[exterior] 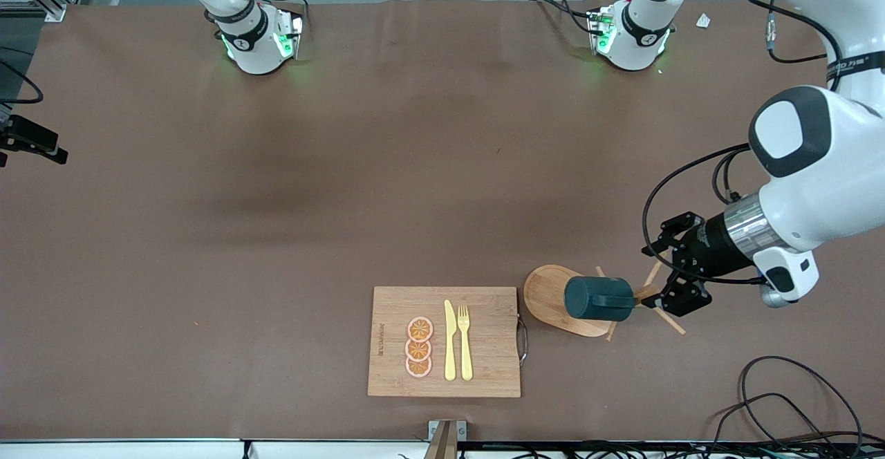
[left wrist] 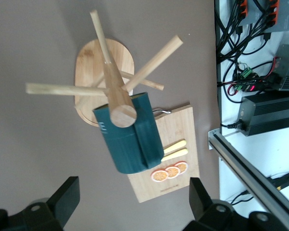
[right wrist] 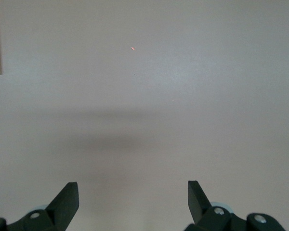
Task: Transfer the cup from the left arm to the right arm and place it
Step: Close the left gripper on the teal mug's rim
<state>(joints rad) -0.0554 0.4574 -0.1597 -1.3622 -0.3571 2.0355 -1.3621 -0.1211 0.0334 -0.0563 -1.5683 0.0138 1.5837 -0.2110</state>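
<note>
Beside the cup (exterior: 599, 298) hung on a wooden rack (exterior: 553, 298), left end effector (exterior: 667, 286) released

The brown table (exterior: 276, 203) carries a wooden cutting board (exterior: 444, 341) and, beside it, a wooden mug rack (exterior: 550, 296).

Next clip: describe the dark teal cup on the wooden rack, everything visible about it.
The dark teal-green cylindrical cup looks matte, with a matching side handle running along its body. It hangs tipped on its side on a peg of the light wooden mug tree, above the tree's oval wooden base, so its inside is hidden. Only the tree appears to touch it. It sits beside the bamboo cutting board, toward the left arm's end of the table. The open left end effector is beside it, not gripping.
</note>
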